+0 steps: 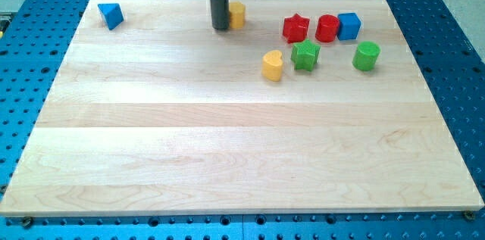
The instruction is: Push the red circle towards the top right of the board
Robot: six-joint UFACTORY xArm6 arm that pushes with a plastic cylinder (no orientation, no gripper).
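Observation:
The red circle lies near the view's top right, touching the blue cube on its right. A red star sits just left of it. My tip stands on the board near the top centre, right beside a yellow block whose shape is partly hidden by the rod. The tip is well to the left of the red circle, apart from it.
A green star and a green cylinder lie below the red blocks. A yellow heart sits left of the green star. A blue triangle lies at the top left corner of the wooden board.

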